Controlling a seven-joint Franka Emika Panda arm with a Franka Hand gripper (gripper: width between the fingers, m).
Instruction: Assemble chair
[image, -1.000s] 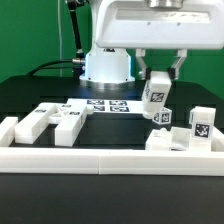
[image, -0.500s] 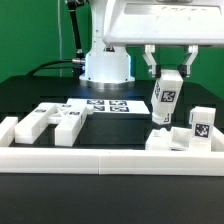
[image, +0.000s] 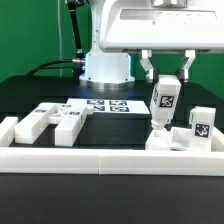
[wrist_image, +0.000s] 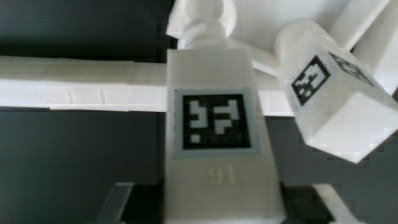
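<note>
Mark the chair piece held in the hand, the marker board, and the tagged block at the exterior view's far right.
held chair piece (image: 166, 100): exterior view, on its tag.
marker board (image: 107, 104): exterior view, on its printed middle.
tagged block (image: 201, 125): exterior view, on its tag.

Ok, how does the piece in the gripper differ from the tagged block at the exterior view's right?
The held piece is clamped by the gripper; the right block stands free. The held piece reaches higher than the right block. Both are white with a square tag.
</note>
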